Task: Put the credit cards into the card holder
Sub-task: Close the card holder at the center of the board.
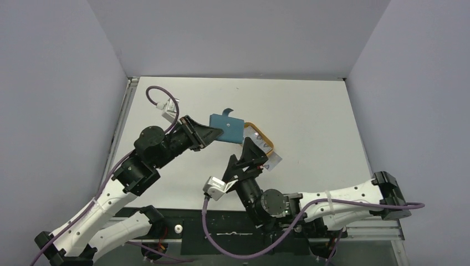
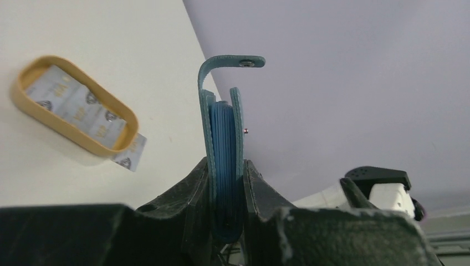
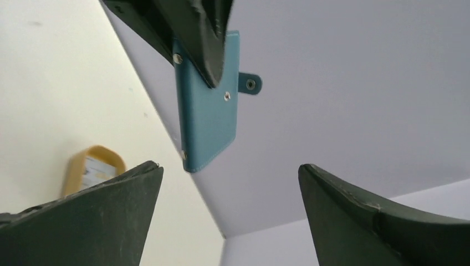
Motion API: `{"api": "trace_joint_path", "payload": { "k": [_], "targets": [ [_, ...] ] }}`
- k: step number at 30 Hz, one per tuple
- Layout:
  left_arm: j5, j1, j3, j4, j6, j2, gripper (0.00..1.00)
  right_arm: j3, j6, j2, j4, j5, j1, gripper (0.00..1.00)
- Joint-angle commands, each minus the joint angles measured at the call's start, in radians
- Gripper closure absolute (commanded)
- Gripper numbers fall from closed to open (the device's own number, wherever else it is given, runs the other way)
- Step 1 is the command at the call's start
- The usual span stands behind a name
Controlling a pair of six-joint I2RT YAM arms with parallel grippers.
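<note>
Left claw [image 2: 226, 166]: clamped on the left end of the card holder [image 2: 224, 138], which is held roughly flat between both fingers.
Left arm pose: runs from lower left to frame centre in the top view.
Right claw [image 3: 230, 172]: spread wide and holding nothing.
Right arm pose: folded at the elbow, with the claw pointing up-frame just below the wallet.
Card holder: one, folded, held off the table [image 1: 310, 122], with its snap tab loose.
Credit cards [image 2: 72, 105]: overlapping in the tray [image 2: 72, 136]. One corner juts past the rim, and the exact count is unclear.
Tray: one orange-tan oval, partly hidden by the right claw in the top view.
</note>
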Motion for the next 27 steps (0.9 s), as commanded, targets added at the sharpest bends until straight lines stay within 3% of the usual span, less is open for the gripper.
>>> {"api": "trace_joint_path", "payload": {
  "k": [1, 4, 6, 9, 14, 19, 27],
  "targets": [
    [-0.093, 0.079, 0.042, -0.053, 0.11, -0.091, 1.0, 0.213, 0.729, -0.097, -0.754, -0.079, -0.009, 0.0],
    [-0.096, 0.131, 0.076, -0.142, 0.193, -0.128, 1.0, 0.358, 1.157, -0.148, -1.107, -0.405, -0.167, 0.0],
    [-0.052, 0.136, 0.11, -0.193, 0.265, -0.143, 1.0, 0.391, 1.365, -0.194, -1.153, -0.717, -0.358, 0.0],
    [0.1, 0.14, 0.158, -0.246, 0.367, -0.148, 1.0, 0.379, 1.609, -0.252, -1.123, -1.193, -0.638, 0.0],
    [0.383, 0.141, 0.182, -0.23, 0.425, -0.162, 1.0, 0.286, 1.978, -0.306, -0.901, -1.729, -0.971, 0.0],
    [0.638, 0.141, 0.172, -0.103, 0.428, -0.164, 1.0, 0.149, 2.401, -0.333, -0.488, -1.979, -1.059, 0.0],
    [0.792, 0.141, 0.182, 0.059, 0.37, -0.113, 1.0, 0.113, 2.5, -0.362, -0.41, -2.068, -1.041, 0.0]
  ]
}}
